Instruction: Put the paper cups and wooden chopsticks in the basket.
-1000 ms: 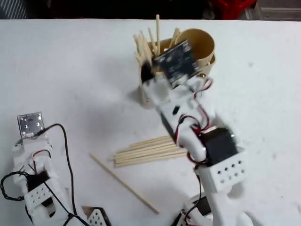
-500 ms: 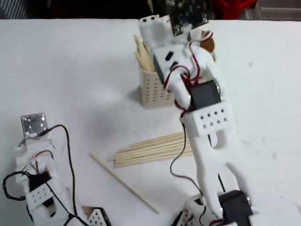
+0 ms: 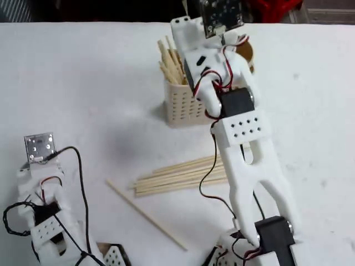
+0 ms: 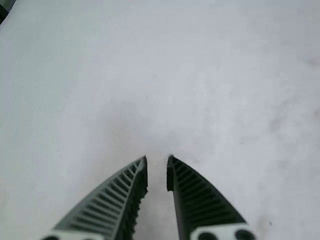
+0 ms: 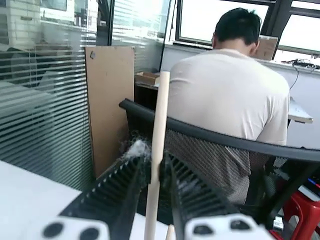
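A cream slotted basket (image 3: 182, 106) stands at the back middle of the table with several wooden chopsticks (image 3: 169, 62) upright in it. A tan paper cup (image 3: 247, 53) peeks out at its right side, mostly hidden by my right arm (image 3: 233, 105), which stretches over the basket. My right gripper (image 5: 156, 161) is shut on one chopstick (image 5: 159, 120), held upright. A bundle of chopsticks (image 3: 175, 177) lies on the table, with a single chopstick (image 3: 145, 215) slanting in front of it. My left gripper (image 4: 156, 161) is shut with nothing in it, just above bare table.
The left arm (image 3: 40, 188) sits at the near left corner with black cables around it. The white table (image 3: 83, 72) runs wide to the left and right of the basket. A person sits on a chair in the room beyond the table.
My right arm has stretched out and swung back over the basket, lifting its gripper with the chopstick higher; it now covers most of the cup. The left arm stayed put.
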Tool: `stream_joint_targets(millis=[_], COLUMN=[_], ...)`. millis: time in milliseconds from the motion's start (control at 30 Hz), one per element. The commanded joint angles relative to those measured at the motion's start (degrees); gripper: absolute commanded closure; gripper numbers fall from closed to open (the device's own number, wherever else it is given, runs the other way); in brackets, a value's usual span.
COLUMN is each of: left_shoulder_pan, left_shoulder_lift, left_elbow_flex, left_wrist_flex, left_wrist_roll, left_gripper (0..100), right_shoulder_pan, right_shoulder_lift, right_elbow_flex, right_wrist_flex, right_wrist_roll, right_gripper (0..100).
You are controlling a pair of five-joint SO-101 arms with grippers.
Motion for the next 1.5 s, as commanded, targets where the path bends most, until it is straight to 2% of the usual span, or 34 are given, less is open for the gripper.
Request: stream_joint_targets(millis=[0,167,333,500,633,700,767,867,967,1100,1167,1267,1367,1467], left_shoulder_pan=[1.01,1.01,1.19,1.19,1.45,2.33,3.38,7.78,14.02,26.15,33.10,41.71,46.20,46.73], left_shoulder_lift=[-0.92,-0.92,-0.66,-0.84,-0.66,-0.57,-0.57,-0.57,-0.57,-0.48,-0.40,1.98,8.04,15.16], left_elbow_flex=[-0.18,-0.18,-0.18,-0.18,-1.41,-6.15,-14.33,-27.25,-37.71,-46.68,-48.88,-49.58,-49.23,-49.14], left_wrist_flex=[-1.23,-1.23,-0.88,-0.35,1.23,8.88,21.63,39.82,54.15,70.33,76.13,79.21,81.49,83.08], left_wrist_roll=[-0.35,-0.35,-3.52,-3.69,-3.78,-3.78,-3.96,-8.18,-10.20,-10.20,-10.20,-12.57,-24.53,-37.89], left_gripper=[91,91,91,91,91,91,91,91,91,91,91,91,91,91], right_shoulder_pan=[1.45,1.54,1.19,1.54,1.54,1.71,2.68,5.67,9.01,11.47,11.47,11.65,11.82,11.74], right_shoulder_lift=[-4.53,-9.36,-16.13,-22.11,-27.21,-29.67,-31.96,-35.03,-38.11,-42.07,-43.74,-46.73,-50.15,-53.76], right_elbow_flex=[4.31,10.20,17.23,22.68,25.23,26.46,27.87,31.12,36.92,49.14,55.03,62.42,69.01,74.02], right_wrist_flex=[-3.91,-3.74,0.22,4.09,19.21,29.32,38.55,48.13,51.30,51.12,51.12,48.92,47.08,46.64], right_wrist_roll=[-0.35,-0.35,-0.35,0.09,0.18,0.18,0.18,1.76,9.14,15.91,20.04,25.05,31.38,34.20], right_gripper=[98.2,96.1,81.4,86.9,92.3,94.0,95.8,97.5,97.6,98.1,98.1,98.1,97.8,97.8])
